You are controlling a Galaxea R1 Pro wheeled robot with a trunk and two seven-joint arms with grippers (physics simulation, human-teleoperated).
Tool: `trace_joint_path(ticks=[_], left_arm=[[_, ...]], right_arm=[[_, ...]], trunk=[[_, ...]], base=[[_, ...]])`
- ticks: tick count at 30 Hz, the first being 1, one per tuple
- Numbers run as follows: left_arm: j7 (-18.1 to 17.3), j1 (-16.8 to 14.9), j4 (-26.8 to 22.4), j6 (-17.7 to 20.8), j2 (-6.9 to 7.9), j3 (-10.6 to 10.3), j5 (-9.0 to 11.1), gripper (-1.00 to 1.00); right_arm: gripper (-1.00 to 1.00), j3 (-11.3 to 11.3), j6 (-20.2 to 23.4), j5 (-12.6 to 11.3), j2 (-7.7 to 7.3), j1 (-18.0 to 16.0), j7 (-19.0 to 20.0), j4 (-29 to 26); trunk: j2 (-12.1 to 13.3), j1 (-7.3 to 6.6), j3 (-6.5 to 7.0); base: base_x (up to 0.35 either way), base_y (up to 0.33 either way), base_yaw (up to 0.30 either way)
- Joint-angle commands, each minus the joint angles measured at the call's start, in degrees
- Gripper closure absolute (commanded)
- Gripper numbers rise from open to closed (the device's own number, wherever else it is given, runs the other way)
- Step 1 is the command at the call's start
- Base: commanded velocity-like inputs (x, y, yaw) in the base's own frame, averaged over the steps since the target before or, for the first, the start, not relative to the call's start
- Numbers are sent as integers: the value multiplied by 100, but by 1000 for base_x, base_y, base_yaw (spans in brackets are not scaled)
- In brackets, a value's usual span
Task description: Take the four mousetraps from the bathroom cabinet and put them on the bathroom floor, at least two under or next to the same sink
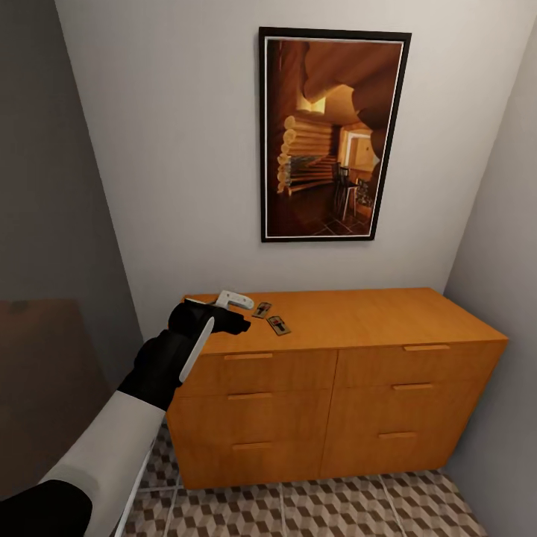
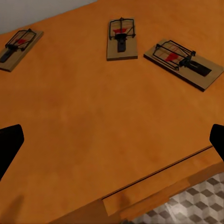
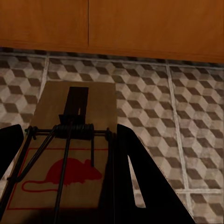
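L hand [image 2: 112, 140] open over cabinet [image 1: 358, 317]; R hand [image 3: 65, 158] grips mousetrap [image 3: 70, 154].

Home interior, wooden cabinet [image 1: 335, 373], framed picture [image 1: 332, 134], cube-patterned tiled floor [image 1: 313, 511]

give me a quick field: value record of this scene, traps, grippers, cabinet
mousetraps on cabinet top: three in the left wrist view, flat and apart from each other
fourth mousetrap: between the right gripper fingers, over the bathroom floor
left gripper: open, above the cabinet top, short of the traps
cabinet drawers: all shut
traps on floor: none seen yet
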Motion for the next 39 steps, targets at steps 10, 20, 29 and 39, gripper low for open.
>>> trace_joint_path(ticks=[10, 20, 29, 39], left_arm=[[-11, -4, 4, 31, -42, 1, 3, -100], [-11, -4, 74, 33, -56, 1, 3, -100], [-17, -6, 224, 27, -62, 1, 3, -100], [-89, -5, 301, 24, -115, 1, 3, -100]], right_arm=[[100, 41, 204, -495, 11, 16, -16, 4], [100, 41, 219, -628, 20, 21, -19, 4], [100, 41, 227, -630, 30, 22, -14, 4], [100, 41, 228, -630, 42, 22, -10, 4]], trunk=[[-3, 0, -6], [-3, 0, -6], [-3, 0, -6], [-3, 0, -6]], base=[[124, 0, 0], [177, 0, 0], [137, 0, 0], [35, 0, 0]])
